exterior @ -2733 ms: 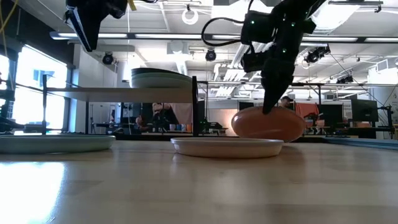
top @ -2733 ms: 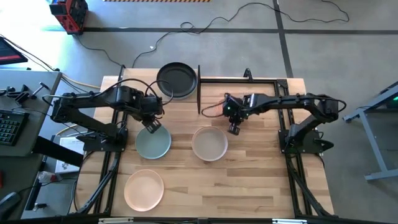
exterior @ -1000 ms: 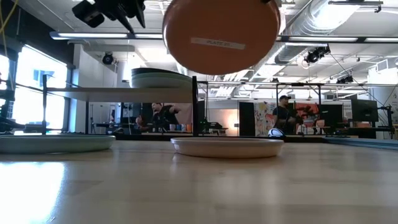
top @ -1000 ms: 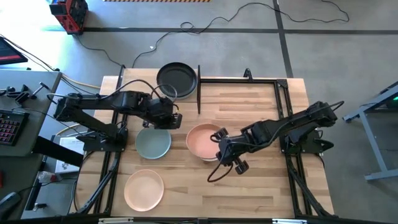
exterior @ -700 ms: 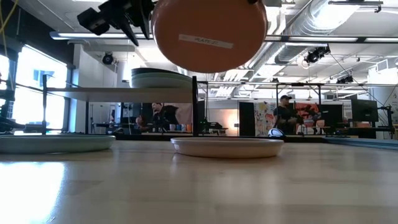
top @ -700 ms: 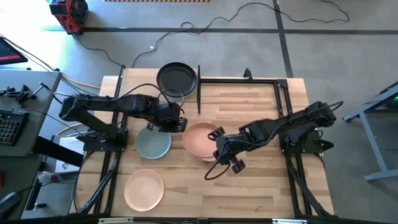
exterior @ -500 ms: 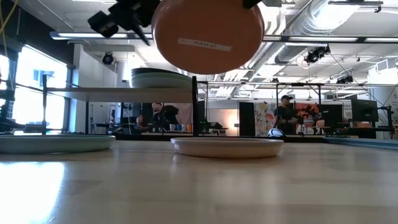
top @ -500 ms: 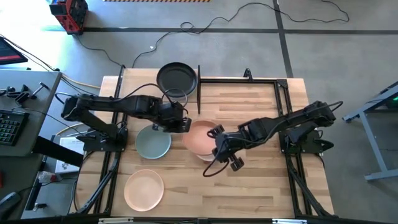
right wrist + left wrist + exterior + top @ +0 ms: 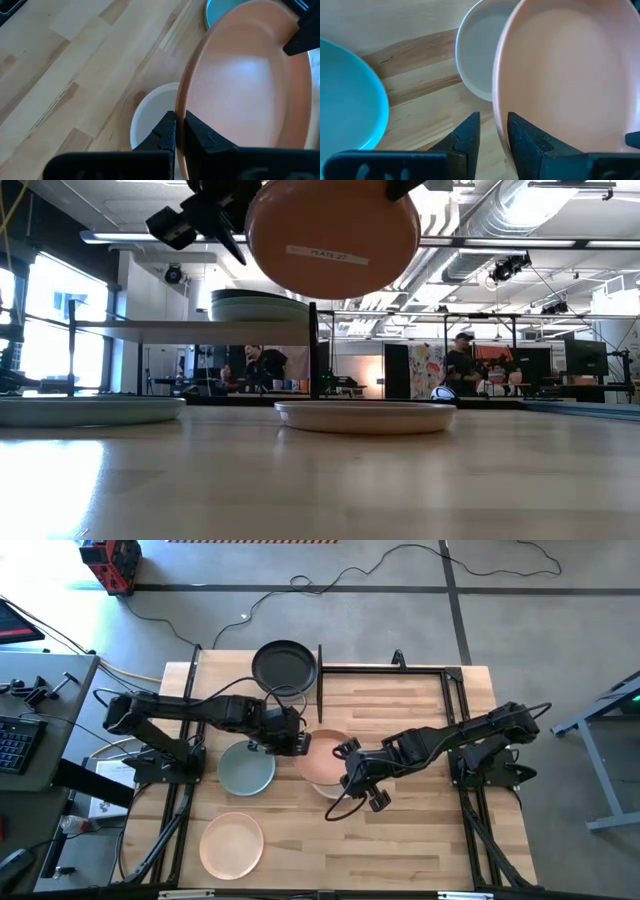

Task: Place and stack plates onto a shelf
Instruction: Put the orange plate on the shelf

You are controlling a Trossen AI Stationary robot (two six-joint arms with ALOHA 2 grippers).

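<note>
Salmon pink plate [image 9: 322, 759] hangs pinched at its rim in the right gripper [image 9: 179, 131]; the spread left gripper [image 9: 492, 131] straddles its opposite edge.

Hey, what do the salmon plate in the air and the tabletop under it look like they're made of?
The salmon pink plate, shared between the right tool and the left tool, looks like matte glazed ceramic or melamine: even colour, soft dull sheen, no sharp glare. I can't tell which. The tabletop looks like light wood planks: visible grain, darker streaks and seams between the boards.
</note>
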